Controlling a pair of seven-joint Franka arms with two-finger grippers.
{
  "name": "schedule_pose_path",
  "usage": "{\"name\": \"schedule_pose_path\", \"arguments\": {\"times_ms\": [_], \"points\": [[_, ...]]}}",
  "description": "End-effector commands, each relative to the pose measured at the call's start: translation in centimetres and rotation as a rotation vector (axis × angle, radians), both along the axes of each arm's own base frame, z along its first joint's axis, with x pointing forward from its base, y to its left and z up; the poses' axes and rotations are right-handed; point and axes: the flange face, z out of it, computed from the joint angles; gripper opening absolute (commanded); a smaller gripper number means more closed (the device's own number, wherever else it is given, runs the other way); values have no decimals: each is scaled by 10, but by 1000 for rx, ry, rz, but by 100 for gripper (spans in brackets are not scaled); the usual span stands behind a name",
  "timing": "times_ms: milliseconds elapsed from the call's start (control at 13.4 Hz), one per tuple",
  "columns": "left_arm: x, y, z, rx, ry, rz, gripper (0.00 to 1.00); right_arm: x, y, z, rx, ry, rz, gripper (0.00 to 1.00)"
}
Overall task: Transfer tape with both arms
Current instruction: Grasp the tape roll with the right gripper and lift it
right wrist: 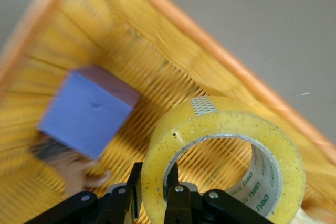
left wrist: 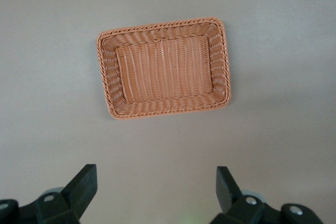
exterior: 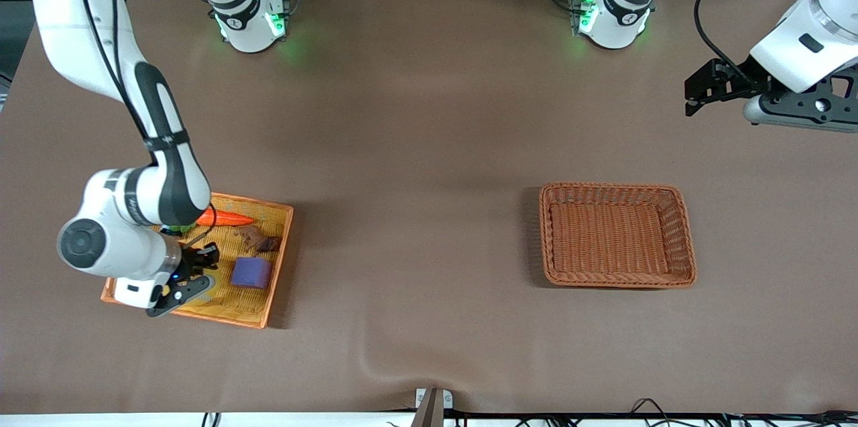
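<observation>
The tape (right wrist: 226, 123), a yellowish ring with a wide hole, is being lifted out of the yellow tray (right wrist: 236, 66) at the right arm's end of the table. My right gripper (right wrist: 154, 182) is shut on the ring's wall, one finger inside the hole and one outside. In the front view the right gripper (exterior: 194, 267) is above the tray (exterior: 278, 259) and its hand hides the tape. My left gripper (exterior: 694, 97) hangs open and empty over the table at the left arm's end. In the left wrist view the left gripper (left wrist: 156, 182) holds nothing.
A purple cube (exterior: 252, 273) (right wrist: 86, 111), an orange carrot (exterior: 228, 218) and a brown item (exterior: 258, 239) share the yellow tray. A brown wicker basket (exterior: 684, 232) (left wrist: 226, 61) stands toward the left arm's end, with nothing in it.
</observation>
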Motion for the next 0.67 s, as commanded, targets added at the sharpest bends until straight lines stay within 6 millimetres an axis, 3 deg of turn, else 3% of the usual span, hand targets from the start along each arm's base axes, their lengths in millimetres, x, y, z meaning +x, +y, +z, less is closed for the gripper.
{"name": "schedule_pose_path", "arguments": {"times_ms": [0, 149, 299, 598], "points": [[-1, 0, 3, -8, -2, 15, 100, -16, 32, 71, 17, -30, -24, 0], [-1, 0, 4, -8, -3, 15, 100, -22, 89, 79, 19, -44, -35, 0], [-1, 1, 4, -8, -3, 16, 100, -36, 161, 68, 15, -38, -49, 0], [0, 2, 2, -8, -2, 20, 100, -64, 244, 40, 6, 0, -18, 0]]}}
